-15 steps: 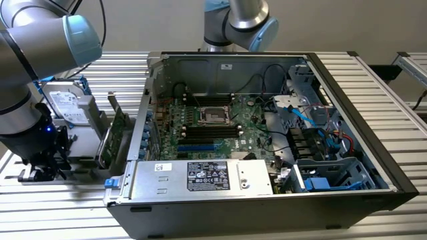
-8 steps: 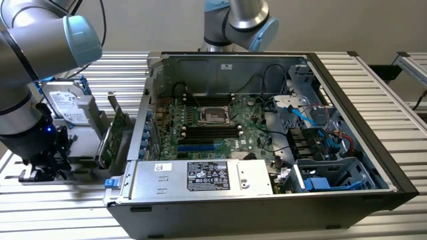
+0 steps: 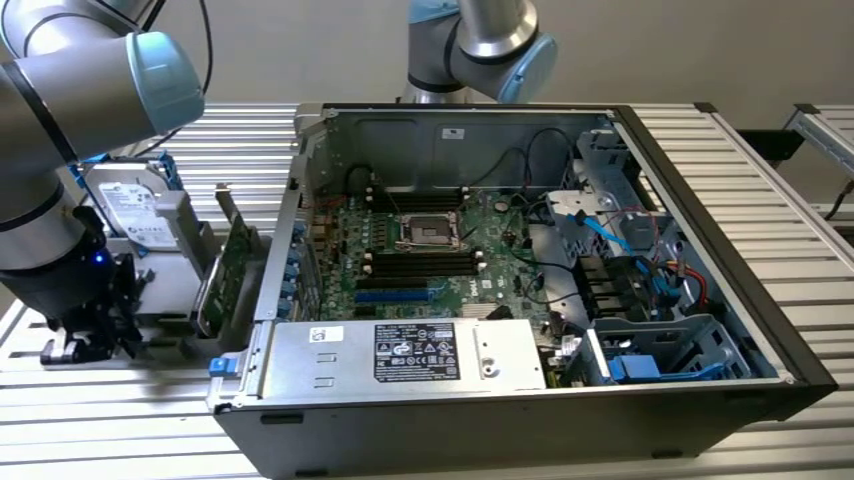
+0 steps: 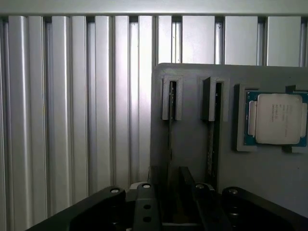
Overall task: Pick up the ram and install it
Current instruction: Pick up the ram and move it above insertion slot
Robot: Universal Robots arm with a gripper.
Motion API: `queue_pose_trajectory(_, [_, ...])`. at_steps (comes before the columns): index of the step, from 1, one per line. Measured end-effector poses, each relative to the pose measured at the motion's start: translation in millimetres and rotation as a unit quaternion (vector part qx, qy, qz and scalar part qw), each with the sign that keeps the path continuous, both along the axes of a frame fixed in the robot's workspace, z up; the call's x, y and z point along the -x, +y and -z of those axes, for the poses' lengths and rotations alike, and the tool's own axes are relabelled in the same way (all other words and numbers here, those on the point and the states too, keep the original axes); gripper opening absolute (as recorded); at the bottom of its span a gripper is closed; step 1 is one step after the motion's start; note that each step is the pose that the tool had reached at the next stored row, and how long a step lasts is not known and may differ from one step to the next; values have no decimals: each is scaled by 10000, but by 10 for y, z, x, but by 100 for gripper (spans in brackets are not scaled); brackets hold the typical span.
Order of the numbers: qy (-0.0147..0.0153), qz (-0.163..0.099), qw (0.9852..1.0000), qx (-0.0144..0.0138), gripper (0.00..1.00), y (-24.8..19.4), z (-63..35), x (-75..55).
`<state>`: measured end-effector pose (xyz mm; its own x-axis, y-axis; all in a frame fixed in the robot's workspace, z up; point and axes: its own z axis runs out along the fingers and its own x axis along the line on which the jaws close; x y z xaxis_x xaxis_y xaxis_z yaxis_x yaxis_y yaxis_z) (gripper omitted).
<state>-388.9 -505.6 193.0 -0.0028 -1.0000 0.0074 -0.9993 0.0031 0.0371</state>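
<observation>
The ram (image 4: pixel 171 115) is standing on edge in the end slot of the grey holder (image 4: pixel 192 149), by the holder's edge.
The gripper (image 4: pixel 172 188) is hovering over it, fingers (image 4: pixel 145 202) parted either side and gripping nothing; a second stick (image 4: pixel 215 130) and a processor (image 4: pixel 276 118) are sitting further along.

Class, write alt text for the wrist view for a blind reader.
The open claw hangs over a grey holder, straddling one of two thin ram sticks standing on edge in its slots. A processor chip lies in a recess beside them, and the holder rests on a ribbed aluminium table.
</observation>
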Motion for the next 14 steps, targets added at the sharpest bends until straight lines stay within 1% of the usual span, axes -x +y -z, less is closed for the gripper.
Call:
queue_pose_trajectory(1, [0,0,10000,-1,24,0,0,0])
queue_pose_trajectory(3, [0,-1,10000,-6,24,0,0,0])
queue_pose_trajectory(4, [0,-1,10000,-9,17,0,0,0])
queue_pose_trajectory(8, [1,-2,10000,-30,17,-1,-1,0])
queue_pose_trajectory(10, [0,-2,10000,-46,14,0,0,0])
queue_pose_trajectory(14, [0,-2,10000,-69,14,0,0,0])
